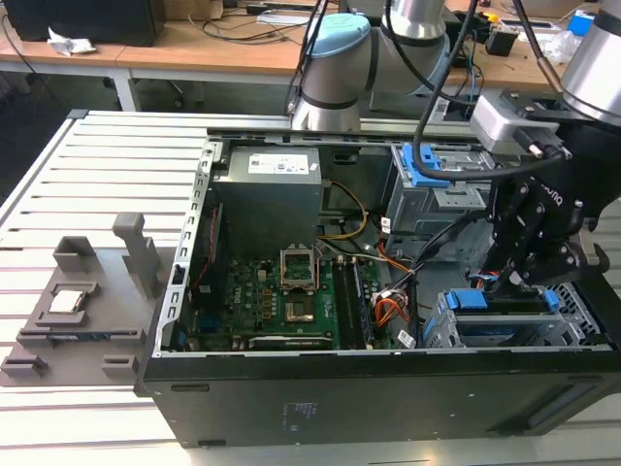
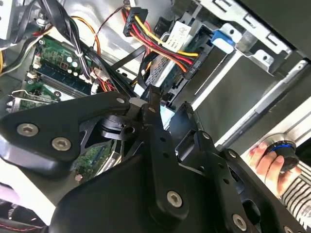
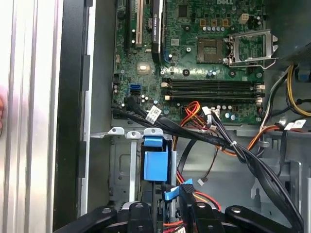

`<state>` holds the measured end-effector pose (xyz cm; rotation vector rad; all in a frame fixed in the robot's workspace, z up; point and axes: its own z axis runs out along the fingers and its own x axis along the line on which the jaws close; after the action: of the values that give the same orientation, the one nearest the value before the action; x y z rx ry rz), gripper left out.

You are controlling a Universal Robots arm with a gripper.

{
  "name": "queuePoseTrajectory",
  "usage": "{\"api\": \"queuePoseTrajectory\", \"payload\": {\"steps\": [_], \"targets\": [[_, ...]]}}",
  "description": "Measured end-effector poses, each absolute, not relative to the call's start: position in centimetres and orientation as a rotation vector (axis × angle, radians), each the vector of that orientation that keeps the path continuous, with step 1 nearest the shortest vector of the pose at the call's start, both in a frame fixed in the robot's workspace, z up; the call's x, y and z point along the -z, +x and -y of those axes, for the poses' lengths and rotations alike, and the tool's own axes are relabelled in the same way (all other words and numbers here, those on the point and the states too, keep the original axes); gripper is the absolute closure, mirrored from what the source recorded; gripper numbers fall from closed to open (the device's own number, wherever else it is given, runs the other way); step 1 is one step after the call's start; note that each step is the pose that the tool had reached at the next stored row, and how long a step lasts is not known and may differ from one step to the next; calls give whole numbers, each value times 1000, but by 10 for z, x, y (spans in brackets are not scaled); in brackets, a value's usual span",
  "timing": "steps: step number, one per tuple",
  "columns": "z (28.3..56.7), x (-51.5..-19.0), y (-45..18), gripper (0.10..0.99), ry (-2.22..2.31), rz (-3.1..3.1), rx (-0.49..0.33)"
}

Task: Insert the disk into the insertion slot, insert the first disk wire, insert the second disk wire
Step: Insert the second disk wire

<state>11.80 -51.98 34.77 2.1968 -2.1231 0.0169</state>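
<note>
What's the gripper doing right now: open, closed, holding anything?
Gripper: part open; it hangs just above the disk in the insertion slot.

Even indoor light, soft blur throughout

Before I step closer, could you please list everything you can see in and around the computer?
slatted table: one, pale grey, under everything
computer case: one, black, open, on the table
motherboard: one, green, inside the case
power supply: one, grey with a white label, next to the motherboard
taller cage: one, grey with a blue latch plate, beside the power supply
insertion slot: one, silver, case corner at the exterior view's right
disk: one, blue-framed, apparently in the slot
wires: several, red, yellow, orange, black, between motherboard and slot
fixture tray: one, grey, on the table at the exterior view's left
arm: one, silver and pale blue
gripper: one, black, just above the slot
</note>
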Motion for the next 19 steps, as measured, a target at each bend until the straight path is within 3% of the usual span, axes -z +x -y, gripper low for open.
{"api": "queuePoseTrajectory", "payload": {"steps": [9, 10, 13, 19], "targets": [[519, -343, 112, 725, 2215, 2083, -39], [519, -343, 112, 737, 2215, 2083, -39], [519, -343, 112, 906, 2215, 2083, -40], [519, -343, 118, 906, 2216, 2083, -36]]}}
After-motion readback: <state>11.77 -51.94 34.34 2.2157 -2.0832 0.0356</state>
